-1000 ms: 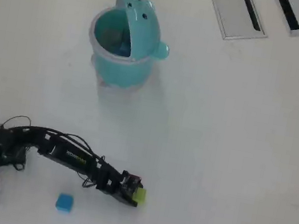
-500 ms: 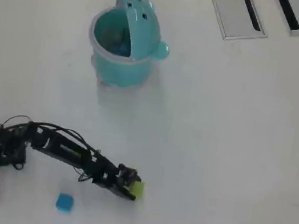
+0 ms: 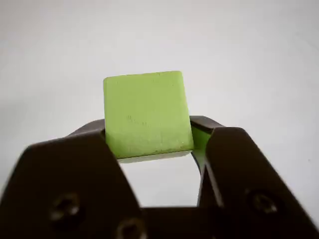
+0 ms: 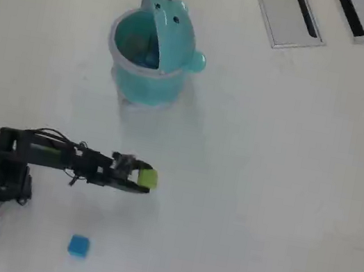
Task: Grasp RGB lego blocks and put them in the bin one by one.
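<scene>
While your gripper (image 3: 155,149) pinches the green block (image 3: 147,113) between its two jaws, one dark jaw on each side, you are in the carry step. In the wrist view the block sits at the tips, and only bare white table (image 3: 249,59) shows past it. From above, the arm (image 4: 52,154) reaches out to the right with the green block at its end. The blue block (image 4: 79,245) lies on the table nearer the bottom edge, apart from the arm. Farther up stands the bin (image 4: 151,53), its lid tipped up and its mouth showing. No red block can be seen.

Next, I think, you need to swing up over that mouth, then let go.
</scene>
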Robot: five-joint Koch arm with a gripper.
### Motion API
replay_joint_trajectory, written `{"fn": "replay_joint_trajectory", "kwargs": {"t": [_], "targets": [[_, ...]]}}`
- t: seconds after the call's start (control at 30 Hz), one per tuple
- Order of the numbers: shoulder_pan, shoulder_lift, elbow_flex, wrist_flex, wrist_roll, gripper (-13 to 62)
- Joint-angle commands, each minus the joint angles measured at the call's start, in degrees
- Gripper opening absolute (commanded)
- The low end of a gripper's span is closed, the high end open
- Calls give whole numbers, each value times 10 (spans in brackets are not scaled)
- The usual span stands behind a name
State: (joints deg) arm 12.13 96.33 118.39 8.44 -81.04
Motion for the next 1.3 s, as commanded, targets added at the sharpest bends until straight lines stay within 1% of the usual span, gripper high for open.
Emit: {"fn": "replay_joint_trajectory", "kwargs": {"t": [0.0, 0.3, 0.57, 0.73, 0.87, 1.03, 1.13, 1.27], "targets": [[-18, 67, -3, -80, 3, 119], [-111, 193, 47, -82, 4, 120], [-207, 276, 61, -74, 4, 119], [-258, 308, 56, -74, 2, 119], [-311, 306, 39, -76, -4, 119], [-345, 293, 17, -79, -4, 119], [-383, 236, -62, -76, -13, 119], [-395, 187, -116, -83, -54, 119]]}}
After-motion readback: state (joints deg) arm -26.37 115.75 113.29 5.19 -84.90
